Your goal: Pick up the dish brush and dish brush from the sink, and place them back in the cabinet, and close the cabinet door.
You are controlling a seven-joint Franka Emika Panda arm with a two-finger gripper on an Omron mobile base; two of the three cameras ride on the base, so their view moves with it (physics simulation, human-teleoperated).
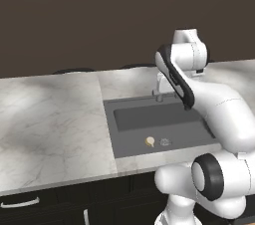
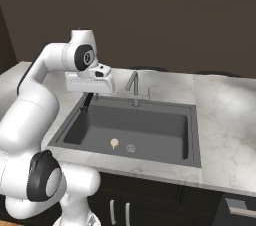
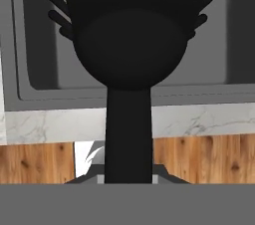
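While gripping black dish brush (image 3: pixel 129 64) | hand (image 2: pixel 89 101) above sink (image 2: pixel 190 135) | cream brush (image 2: pixel 114 143) inside | no writing legible

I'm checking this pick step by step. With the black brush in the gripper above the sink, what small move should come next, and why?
Probably lift a little higher and begin carrying the black brush away from the sink. The gripper is shut on its handle, and the brush hangs over the basin's left side, off the floor. The cream-headed brush lies by the drain, so it waits for a later trip.

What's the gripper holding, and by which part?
The black brush, held by its handle, bristles pointing away from the gripper over the sink.
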